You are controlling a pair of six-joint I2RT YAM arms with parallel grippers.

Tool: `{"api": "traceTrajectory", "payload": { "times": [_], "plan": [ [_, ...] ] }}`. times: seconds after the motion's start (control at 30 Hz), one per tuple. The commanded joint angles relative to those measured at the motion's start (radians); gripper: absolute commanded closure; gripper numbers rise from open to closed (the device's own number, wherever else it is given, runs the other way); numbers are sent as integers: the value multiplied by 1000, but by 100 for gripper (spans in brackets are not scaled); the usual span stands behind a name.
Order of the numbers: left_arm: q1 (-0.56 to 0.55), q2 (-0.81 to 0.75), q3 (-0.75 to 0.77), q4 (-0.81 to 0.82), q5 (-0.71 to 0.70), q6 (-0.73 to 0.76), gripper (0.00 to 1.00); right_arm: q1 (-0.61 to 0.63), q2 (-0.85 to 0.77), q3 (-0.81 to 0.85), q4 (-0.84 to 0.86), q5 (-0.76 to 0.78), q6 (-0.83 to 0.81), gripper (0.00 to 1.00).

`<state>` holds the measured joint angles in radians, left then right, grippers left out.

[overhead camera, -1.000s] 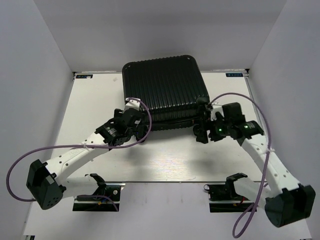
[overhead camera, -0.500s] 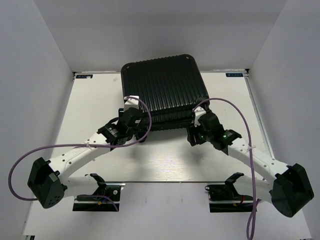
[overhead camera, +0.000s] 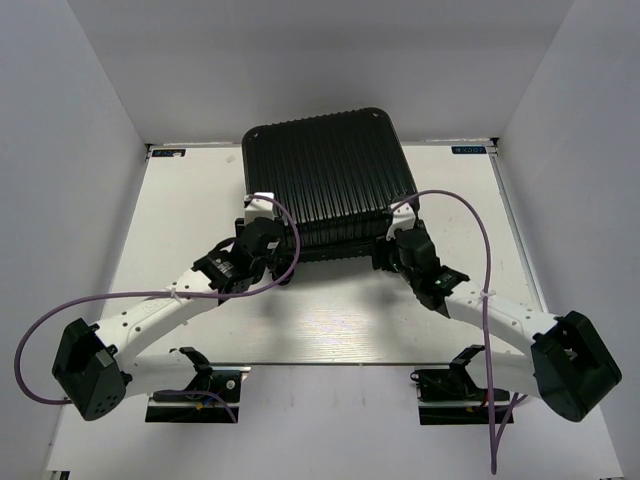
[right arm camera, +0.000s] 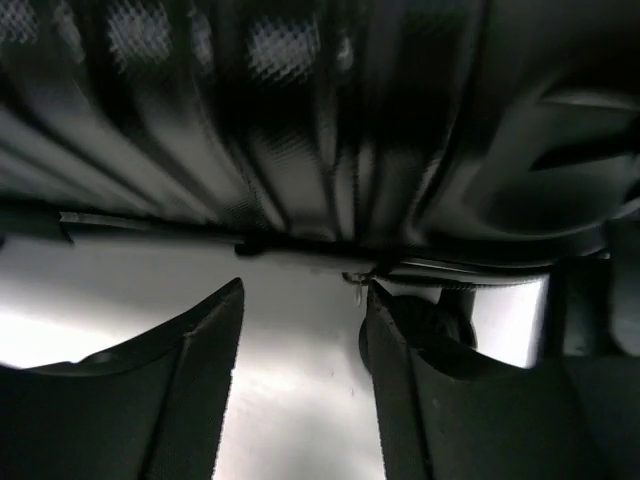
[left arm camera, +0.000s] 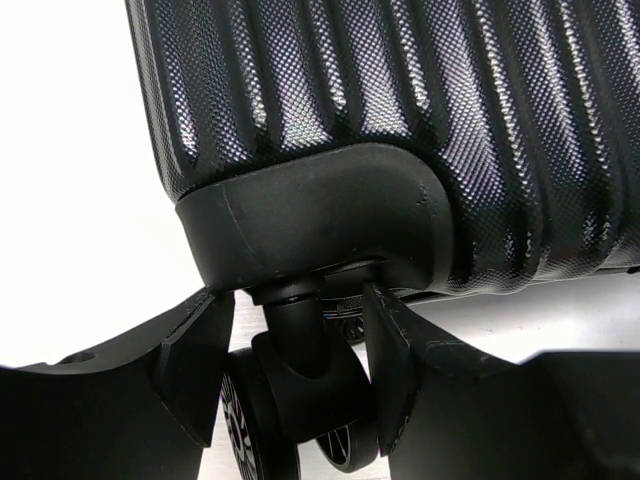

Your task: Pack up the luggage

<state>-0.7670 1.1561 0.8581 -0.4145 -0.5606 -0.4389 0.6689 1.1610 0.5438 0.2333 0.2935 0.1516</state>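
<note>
The luggage (overhead camera: 325, 175), a black ribbed hard-shell suitcase, lies closed at the back middle of the white table (overhead camera: 330, 310). My left gripper (overhead camera: 258, 228) is at its near left corner. In the left wrist view the jaws (left arm camera: 300, 345) stand either side of a black caster wheel (left arm camera: 300, 390) under the shell (left arm camera: 400, 100) and press on it. My right gripper (overhead camera: 398, 242) is at the near right corner. In the right wrist view it (right arm camera: 305, 310) is open and empty under the shell (right arm camera: 250, 120), with a small zipper pull (right arm camera: 355, 282) by its right fingertip and another wheel (right arm camera: 440, 320) behind that finger.
White walls close in the table at left, right and back. Purple cables (overhead camera: 470, 215) loop off both arms. Two black clamps (overhead camera: 200, 375) sit at the near edge by the arm bases.
My right arm has swung left and lowered, bringing its gripper in against the suitcase's near right corner. The left gripper has stayed at the near left wheel.
</note>
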Motion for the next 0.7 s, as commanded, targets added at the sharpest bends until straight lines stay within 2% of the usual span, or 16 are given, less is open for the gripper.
{"api": "traceTrajectory", "payload": {
  "times": [0.0,0.17,0.27,0.37,0.63,0.67],
  "plan": [
    [-6,27,-7,-43,113,26,81,9,22,-5,182,56,-6,46],
    [-8,33,2,-35,120,29,81,23,80,38,163,119,-4,47],
    [-8,30,7,-37,117,34,82,31,89,44,138,218,3,47],
    [-9,27,12,-41,119,39,85,31,95,12,181,269,0,54],
    [-8,51,36,-64,116,39,86,24,157,35,224,291,-40,58],
    [-9,57,38,-67,110,39,86,27,161,39,238,291,-49,63]
  ]
}}
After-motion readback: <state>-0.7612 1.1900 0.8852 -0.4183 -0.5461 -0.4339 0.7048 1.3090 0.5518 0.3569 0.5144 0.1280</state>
